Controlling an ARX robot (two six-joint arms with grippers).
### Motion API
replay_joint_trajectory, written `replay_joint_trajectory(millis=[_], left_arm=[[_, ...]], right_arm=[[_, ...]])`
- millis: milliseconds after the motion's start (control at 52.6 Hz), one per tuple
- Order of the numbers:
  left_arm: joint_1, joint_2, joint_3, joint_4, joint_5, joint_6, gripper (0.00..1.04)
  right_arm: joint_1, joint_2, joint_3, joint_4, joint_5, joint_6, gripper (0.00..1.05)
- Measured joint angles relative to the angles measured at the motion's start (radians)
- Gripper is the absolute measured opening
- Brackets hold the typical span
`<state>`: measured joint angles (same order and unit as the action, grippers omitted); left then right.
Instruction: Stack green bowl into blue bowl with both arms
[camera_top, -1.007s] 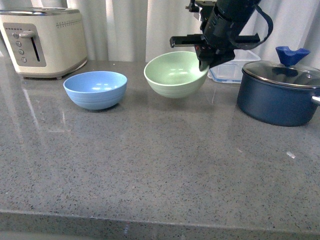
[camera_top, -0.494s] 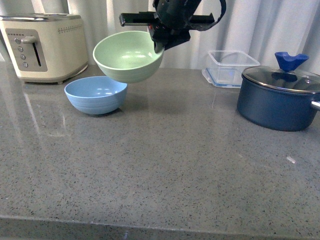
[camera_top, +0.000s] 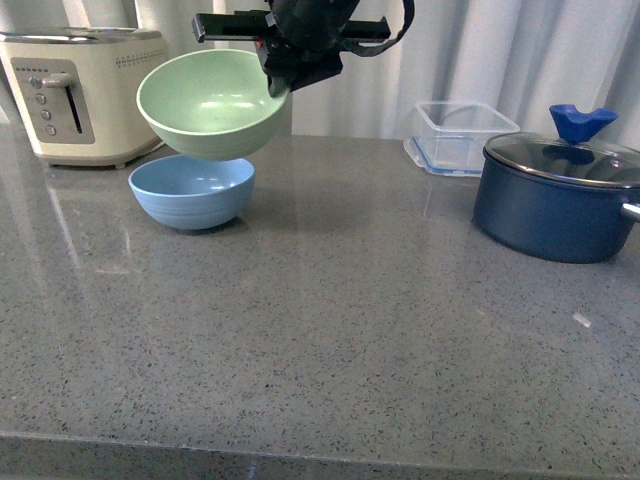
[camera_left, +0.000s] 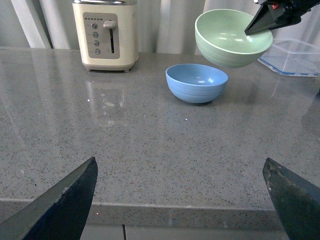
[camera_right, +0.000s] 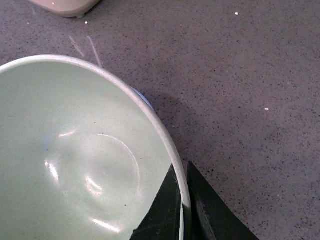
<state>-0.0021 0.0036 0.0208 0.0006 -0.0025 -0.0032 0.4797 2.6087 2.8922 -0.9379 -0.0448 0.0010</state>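
My right gripper (camera_top: 278, 82) is shut on the right rim of the green bowl (camera_top: 210, 102) and holds it in the air, tilted, just above the blue bowl (camera_top: 190, 190). The blue bowl stands empty on the grey counter. The right wrist view shows the pinched green bowl (camera_right: 75, 160) with the gripper (camera_right: 183, 187) clamped on its rim, and a sliver of the blue bowl (camera_right: 145, 100) under it. The left wrist view shows both bowls far off: the green bowl (camera_left: 231, 37) above the blue bowl (camera_left: 196, 82). My left gripper (camera_left: 180, 195) is open and empty near the counter's front edge.
A cream toaster (camera_top: 85, 90) stands at the back left, close behind the bowls. A clear plastic container (camera_top: 460, 135) and a dark navy lidded pot (camera_top: 560, 195) stand at the right. The grey speckled counter (camera_top: 330, 330) stretches toward me.
My right gripper has carried the green bowl up and leftward, from beside the pot side to above the blue bowl. The blue bowl has stayed put.
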Motion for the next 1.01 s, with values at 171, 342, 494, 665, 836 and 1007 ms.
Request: replay_joint_trajectory(millis=[171,342,494,665,836,1007], left_arm=[[0.0,0.0,0.0,0.0,0.0,0.0,0.98],[0.0,0.0,0.0,0.0,0.0,0.0,0.98],[0.0,0.0,0.0,0.0,0.0,0.0,0.98],[0.0,0.0,0.0,0.0,0.0,0.0,0.98],[0.0,0.0,0.0,0.0,0.0,0.0,0.98],[0.0,0.0,0.0,0.0,0.0,0.0,0.98]], right_arm=[[0.006,0.003,0.0,0.024,-0.006,-0.018,0.01],[0.01,0.01,0.0,0.043,-0.019,-0.032,0.01],[0.012,0.019,0.0,0.049,-0.021,-0.041,0.01],[0.016,0.033,0.0,0.054,-0.028,-0.047,0.01],[0.019,0.034,0.0,0.064,-0.04,-0.05,0.01],[0.029,0.037,0.0,0.081,-0.058,-0.055,0.01]])
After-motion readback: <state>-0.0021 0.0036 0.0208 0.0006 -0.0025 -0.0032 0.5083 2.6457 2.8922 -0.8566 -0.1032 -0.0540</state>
